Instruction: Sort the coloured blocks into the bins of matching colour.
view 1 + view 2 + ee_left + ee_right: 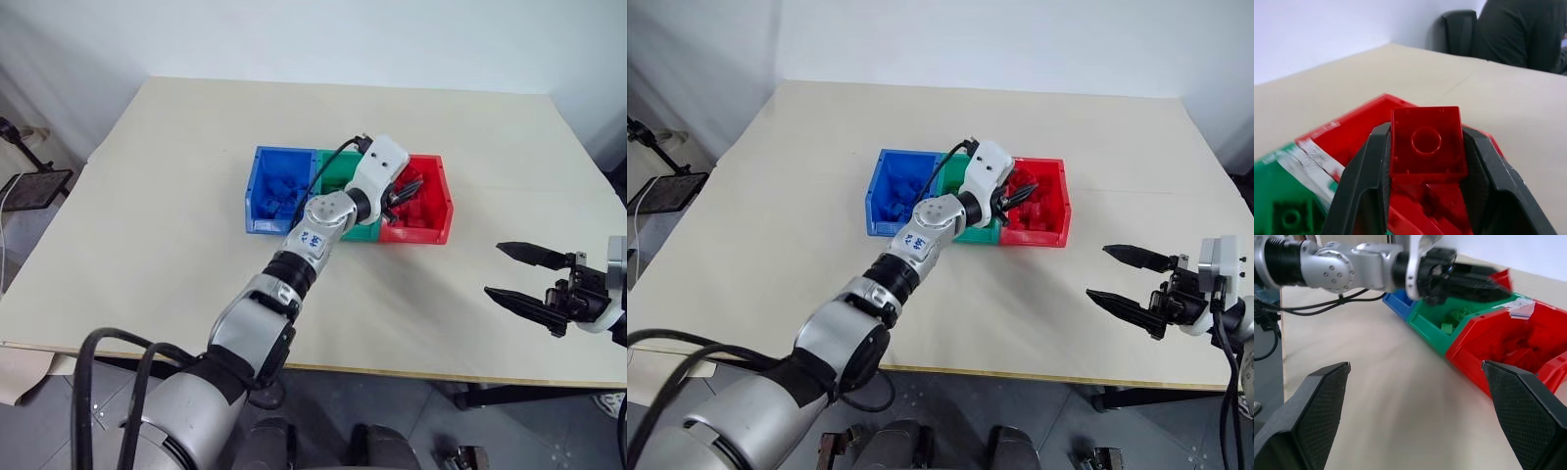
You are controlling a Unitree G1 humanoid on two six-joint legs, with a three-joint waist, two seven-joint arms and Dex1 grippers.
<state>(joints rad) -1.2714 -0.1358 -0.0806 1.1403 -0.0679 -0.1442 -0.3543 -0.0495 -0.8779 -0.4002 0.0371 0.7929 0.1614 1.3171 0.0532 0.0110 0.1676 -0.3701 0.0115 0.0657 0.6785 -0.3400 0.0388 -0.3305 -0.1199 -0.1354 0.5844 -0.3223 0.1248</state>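
Observation:
My left gripper [405,188] reaches over the red bin [446,201], shut on a red block [1426,142] held between its two black fingers [1371,166]. The right wrist view shows the same red block [1502,278] above the green bin [1427,330] and the red one. The blue bin [253,196], the green bin [331,164] and the red bin stand joined in a row at mid-table. Blue blocks [284,191] lie in the blue bin, a green block [1457,313] in the green, red blocks [419,210] in the red. Off to the right, my right gripper [493,269] hangs open and empty above the table.
The beige table [176,215] spreads wide around the bins; its front edge runs close below my right gripper. A person in a dark top [1520,34] sits beyond the right side beside a black chair [1459,29]. A black stand [34,186] is on the floor at left.

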